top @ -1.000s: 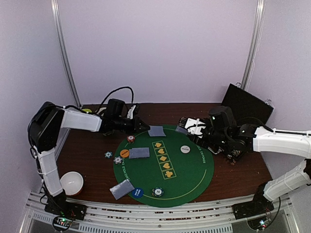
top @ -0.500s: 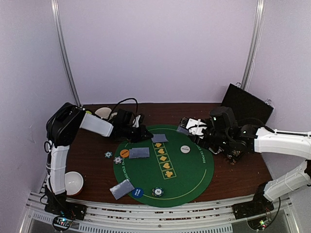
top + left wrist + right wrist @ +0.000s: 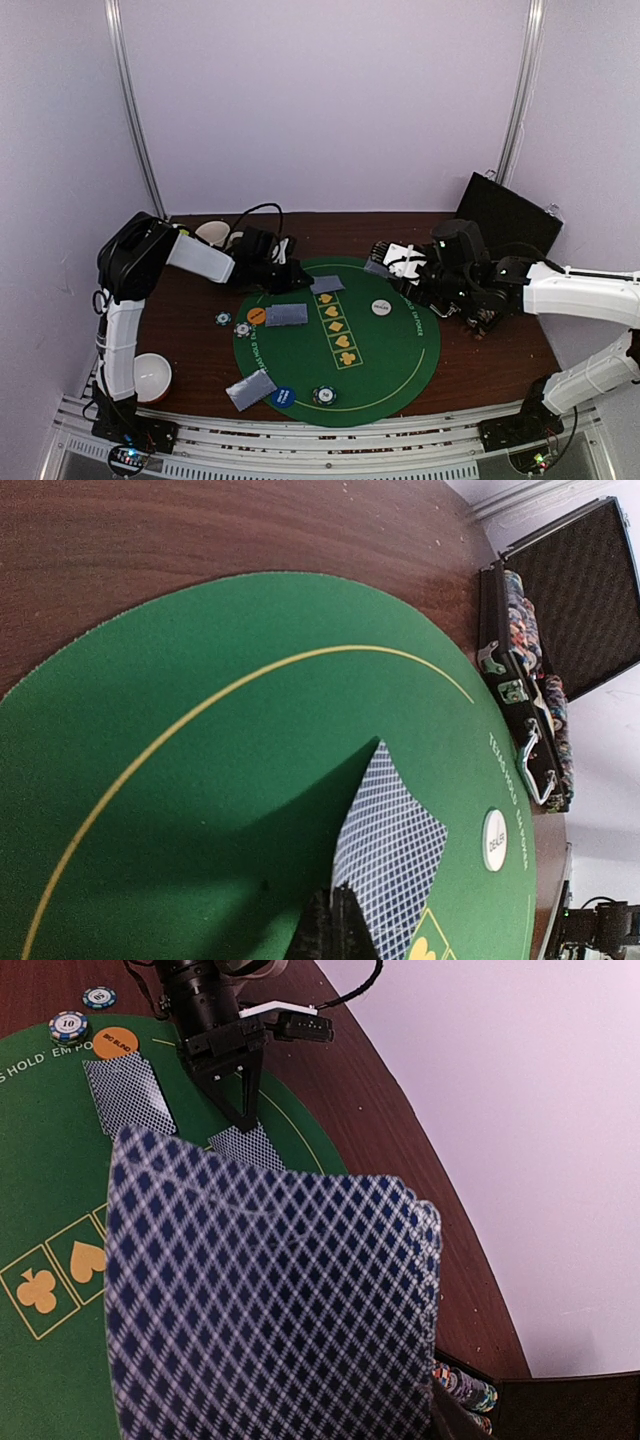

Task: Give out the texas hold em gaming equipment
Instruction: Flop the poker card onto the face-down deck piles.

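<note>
Left tool is pinched shut on one corner of a single thin playing card with a blue-lattice back, over the far-left part of the round green felt mat. The card looks tipped up a bit, since there's a shadow under it.

Right tool is clamped on a fanned stack of the same lattice-backed cards. It's holding them off the dark wooden table by the mat's far-right edge. The fan hides its fingers in the wrist view, so that's my read from the overhead.

Handling-wise, these weigh nothing, they're bendy and slick, and they slide off each other. My guess is a flat one on felt is a pain to get under, so I'd grab it by an edge or corner with a light squeeze. The stack wants a firm grip across the middle or it'll splay out more.
</note>
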